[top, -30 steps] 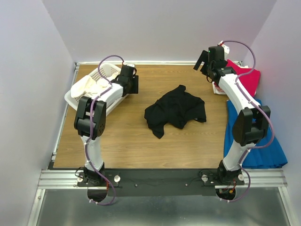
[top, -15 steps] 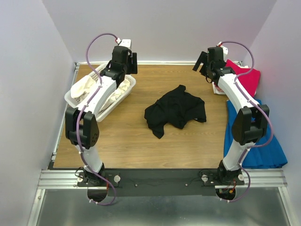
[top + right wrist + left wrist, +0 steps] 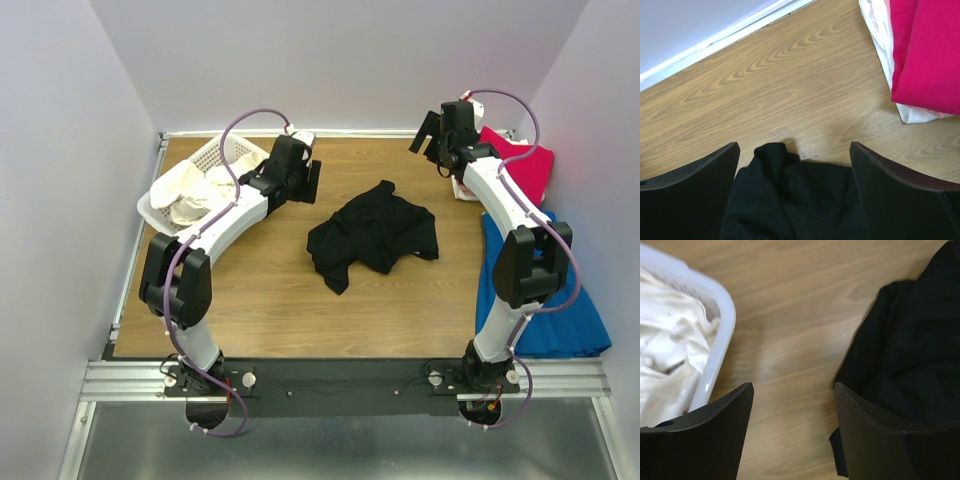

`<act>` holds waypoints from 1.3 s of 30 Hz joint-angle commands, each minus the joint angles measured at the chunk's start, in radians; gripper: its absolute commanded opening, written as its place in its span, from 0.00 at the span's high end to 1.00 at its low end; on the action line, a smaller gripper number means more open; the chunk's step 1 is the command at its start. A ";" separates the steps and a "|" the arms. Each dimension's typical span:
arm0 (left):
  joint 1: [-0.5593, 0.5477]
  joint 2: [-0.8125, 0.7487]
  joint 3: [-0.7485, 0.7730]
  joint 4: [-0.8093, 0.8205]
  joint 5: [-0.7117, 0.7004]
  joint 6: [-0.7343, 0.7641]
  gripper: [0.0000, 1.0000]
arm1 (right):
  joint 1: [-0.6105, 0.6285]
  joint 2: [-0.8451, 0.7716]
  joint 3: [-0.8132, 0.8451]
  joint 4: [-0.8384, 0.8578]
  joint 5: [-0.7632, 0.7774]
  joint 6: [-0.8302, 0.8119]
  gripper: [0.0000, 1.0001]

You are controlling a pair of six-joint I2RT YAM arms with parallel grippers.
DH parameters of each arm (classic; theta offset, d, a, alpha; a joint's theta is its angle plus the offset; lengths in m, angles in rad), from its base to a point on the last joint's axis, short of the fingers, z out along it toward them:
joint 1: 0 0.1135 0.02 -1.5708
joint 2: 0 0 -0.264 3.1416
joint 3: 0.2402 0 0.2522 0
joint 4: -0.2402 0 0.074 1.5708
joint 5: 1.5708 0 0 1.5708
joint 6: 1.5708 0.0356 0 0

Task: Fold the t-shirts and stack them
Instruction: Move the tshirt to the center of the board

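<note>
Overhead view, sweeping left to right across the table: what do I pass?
White basket holding cream t-shirts → black t-shirt → red t-shirt.

A flat rectangular tabletop of light-brown wood-grain laminate (image 3: pixel 260 300) fills the middle of the overhead view, its grain running from side to side. Plain, matte, pale lavender-grey walls enclose it on three sides: a back wall (image 3: pixel 340 60), a left wall (image 3: pixel 60 200) and a right wall (image 3: pixel 610 150). A narrow white strip (image 3: pixel 350 133) runs where the far edge of the tabletop meets the back wall. A slotted silver aluminium rail (image 3: pixel 120 380) crosses the near edge, with a flat black plate (image 3: pixel 340 385) on it. Below that lies a dull grey metal sheet (image 3: pixel 340 445). The light is soft and even, casting only faint shadows.
</note>
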 commanded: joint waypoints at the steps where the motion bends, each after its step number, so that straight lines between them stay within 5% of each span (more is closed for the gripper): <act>1: 0.008 -0.021 -0.059 0.032 0.027 -0.044 0.26 | 0.001 0.002 -0.011 -0.021 -0.005 0.005 0.00; 22: 0.131 0.245 0.036 0.012 -0.016 -0.090 0.26 | 0.003 -0.006 -0.004 -0.022 0.028 0.005 0.00; 39: 0.332 0.479 0.361 -0.060 -0.057 -0.082 0.26 | 0.001 0.016 -0.005 -0.024 -0.024 -0.017 0.00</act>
